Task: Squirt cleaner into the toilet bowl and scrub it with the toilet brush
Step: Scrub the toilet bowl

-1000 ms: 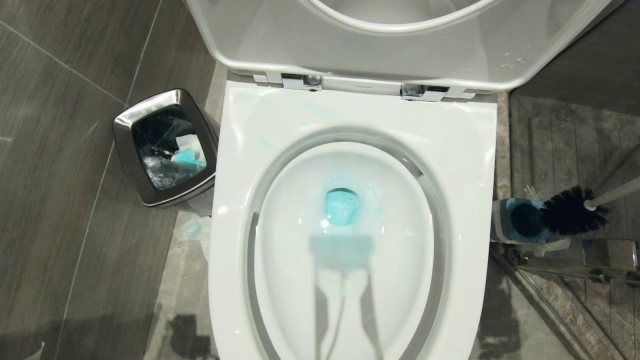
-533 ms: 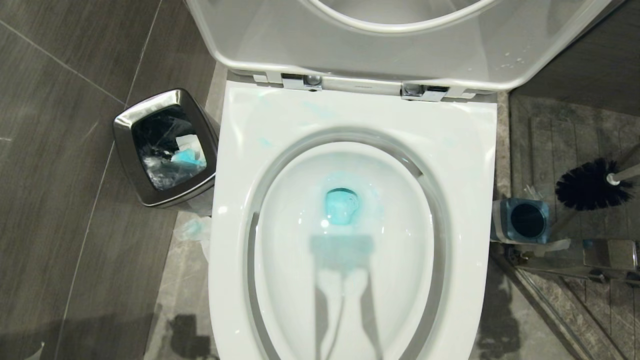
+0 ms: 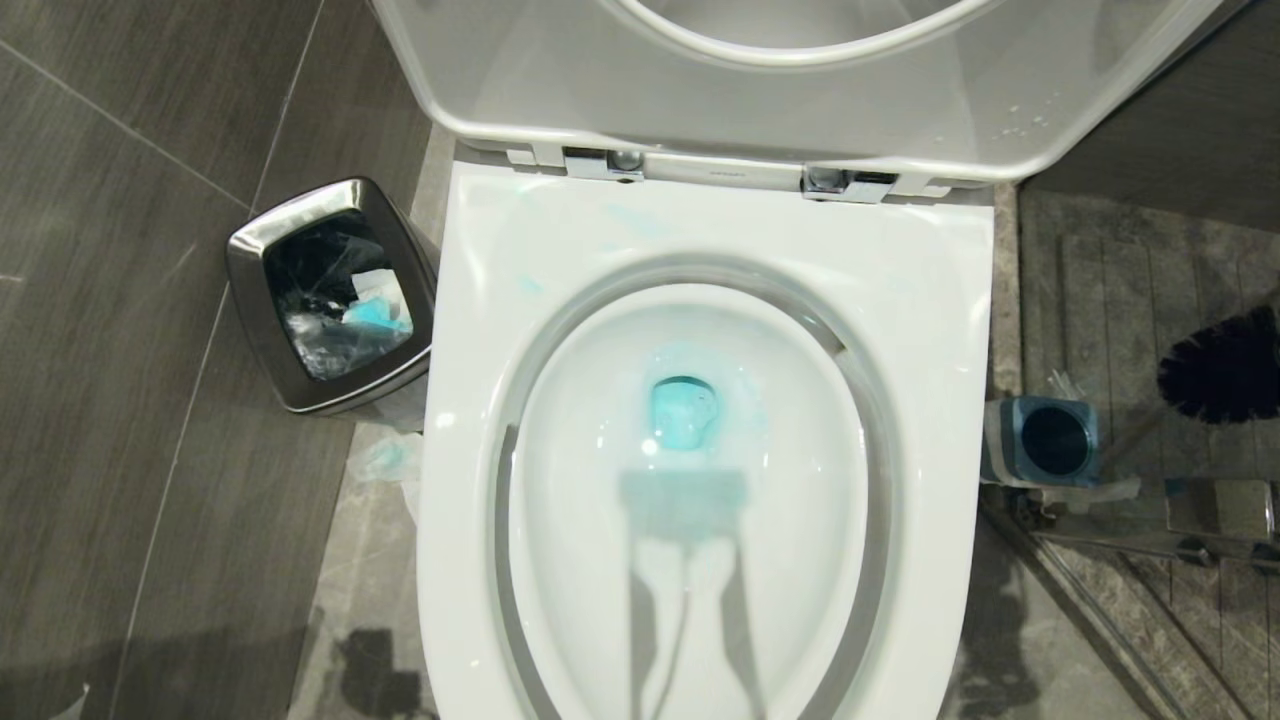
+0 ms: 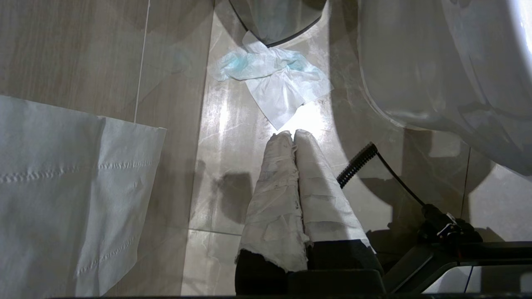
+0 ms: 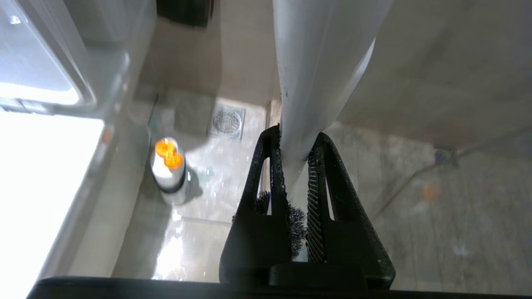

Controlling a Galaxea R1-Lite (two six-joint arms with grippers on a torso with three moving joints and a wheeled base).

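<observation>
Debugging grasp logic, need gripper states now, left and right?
Left gripper: closed, empty, wrapped fingers together over the floor.
Right gripper: closed on the toilet brush handle.

1. I count one toilet bowl (image 3: 700, 560), holding one turquoise pool of cleaner (image 3: 683, 412).
2. One toilet brush (image 3: 1222, 365), right of the bowl, its handle clamped in my right gripper (image 5: 293, 162).
3. One blue-topped holder (image 3: 1045, 440), just right of the bowl.
4. One steel bin (image 3: 330, 295), left of the bowl.
5. One crumpled tissue (image 4: 274, 79) on the floor, beside the bowl's base.
6. Two hinges (image 3: 605, 162) behind the bowl.
</observation>
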